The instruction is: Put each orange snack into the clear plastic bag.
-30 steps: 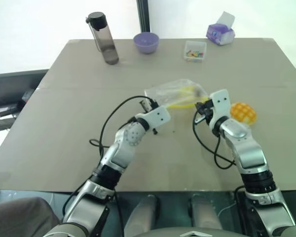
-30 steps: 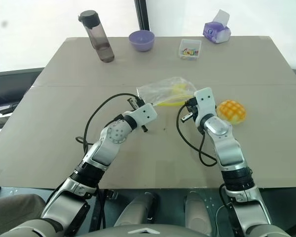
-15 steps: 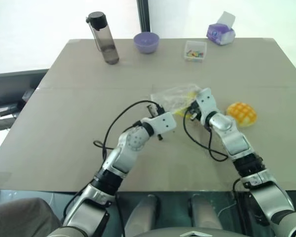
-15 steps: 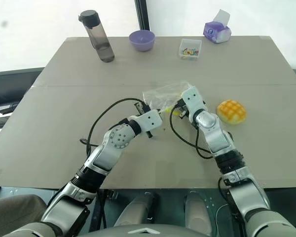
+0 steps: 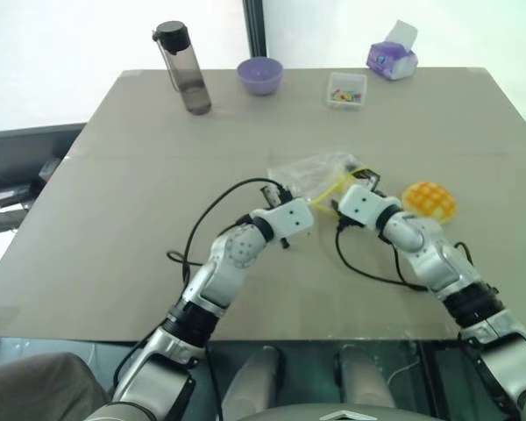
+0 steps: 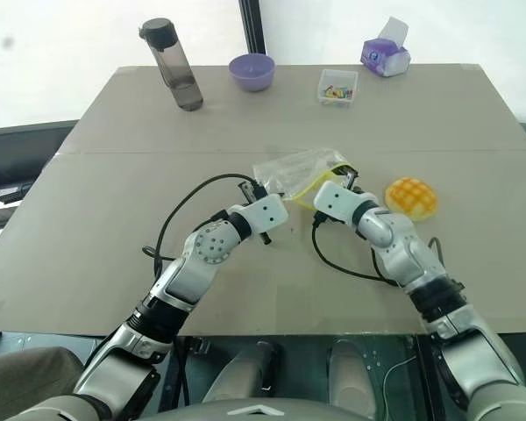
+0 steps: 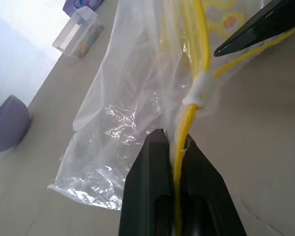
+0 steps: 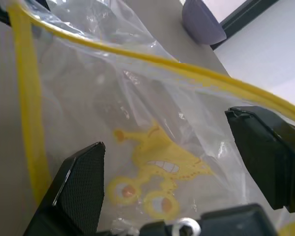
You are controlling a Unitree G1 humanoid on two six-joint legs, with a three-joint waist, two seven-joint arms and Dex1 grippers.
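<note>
counter (image 5: 140, 219): wide grey-brown top; it carries the bag and the snack mid-way across, right of centre
clear plastic bag (image 5: 311, 171): lies crumpled between the two claws; floppy thin film, likely light and slippery, apt to collapse when let go; the stiffer yellow strip (image 7: 202, 44) along the mouth looks the best place to take hold
orange snack (image 5: 431, 200): a round bun with a pale grid on top, resting on the counter just to the right of the bag, outside it; probably soft and easily squashed, best taken gently across its sides
left arm: reaches forward and inward, wrist near level; left claw (image 7: 173, 162) clenched on the bag's yellow edge, holding one end of the mouth
right arm: bent inward toward the bag, wrist level; right claw (image 8: 179, 169) released, fingers (image 8: 81, 184) spread wide inside the bag's open mouth, grasping nothing
</note>
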